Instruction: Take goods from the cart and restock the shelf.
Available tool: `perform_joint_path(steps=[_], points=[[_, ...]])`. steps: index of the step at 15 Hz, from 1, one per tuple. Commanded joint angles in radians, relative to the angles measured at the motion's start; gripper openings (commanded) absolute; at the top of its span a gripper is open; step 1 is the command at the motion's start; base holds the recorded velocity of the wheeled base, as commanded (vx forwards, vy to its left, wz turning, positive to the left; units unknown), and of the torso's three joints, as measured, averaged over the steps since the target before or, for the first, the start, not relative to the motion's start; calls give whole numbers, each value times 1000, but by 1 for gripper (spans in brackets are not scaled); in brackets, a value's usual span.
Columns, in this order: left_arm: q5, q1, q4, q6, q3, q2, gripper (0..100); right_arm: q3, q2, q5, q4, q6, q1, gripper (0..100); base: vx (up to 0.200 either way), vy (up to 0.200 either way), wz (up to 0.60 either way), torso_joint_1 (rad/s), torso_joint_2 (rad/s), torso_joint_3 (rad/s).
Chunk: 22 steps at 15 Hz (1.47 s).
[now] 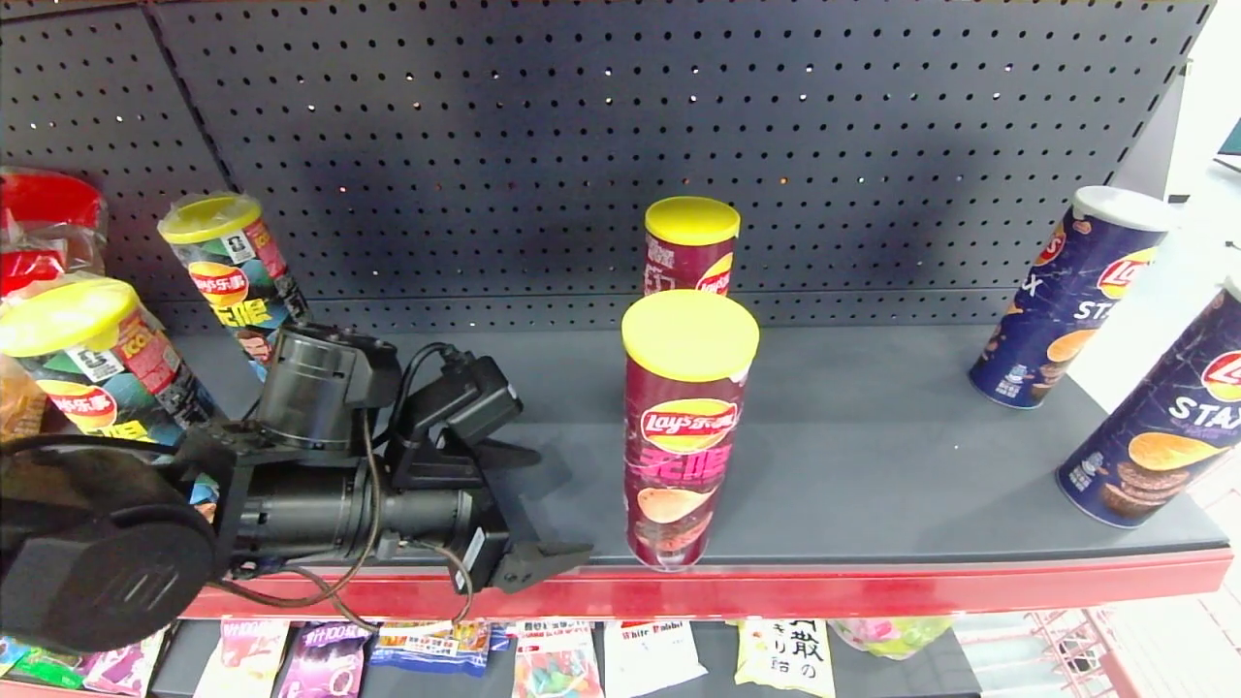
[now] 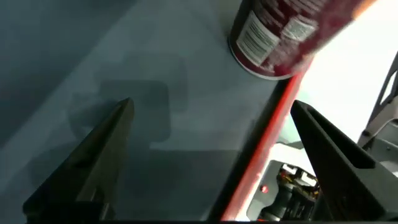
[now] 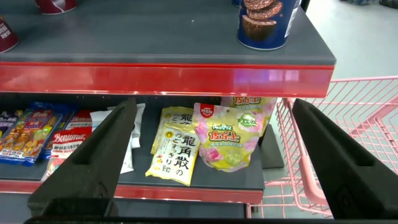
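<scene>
Maroon chip can (image 1: 686, 436) stands upright at centre frame in the head view, near the front of the grey shelf (image 1: 873, 456), base just behind the red lip (image 1: 873, 586). A second maroon can (image 1: 690, 247) stands directly behind it against the pegboard, so this is one facing in a front-to-back row.

Left gripper (image 1: 553, 504) is at lower left-centre, level with the shelf deck, just beside the front can and not touching it. Fingers are spread and empty; the left wrist view confirms this, with both fingers wide and the can's base (image 2: 280, 37) beyond them by the lip. Judgement: the can looks already set down, and the low sideways pose suits sliding a tall can in without tipping it.

Right gripper (image 3: 214, 124) has fingers apart and holds nothing. It faces the shelf front, with snack bags (image 3: 233, 134) on the tier below and the pink cart (image 3: 354, 143) off to the side. Probably staged for the next pick from the cart.

Blue cans (image 1: 1066, 301) stand at right frame and green cans (image 1: 233, 262) at left, sorted by flavour. Bare deck between the groups leaves room for more stock. Risk: the front can is close to the lip, so a bump from the left fingers could topple it.
</scene>
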Motion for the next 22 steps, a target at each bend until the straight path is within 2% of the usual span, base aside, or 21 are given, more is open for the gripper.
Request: perform_joint_path(steps=[1,9,22], points=[[0,-12,1,1,-34,54,100,0,0,1,0,0,0,100,0,0,0,0,0,0],[2,-44,3,2,-126,132,100,0,0,1,0,0,0,100,0,0,0,0,0,0],[3,-48,9,1,-156,146,100,0,0,1,0,0,0,100,0,0,0,0,0,0]])
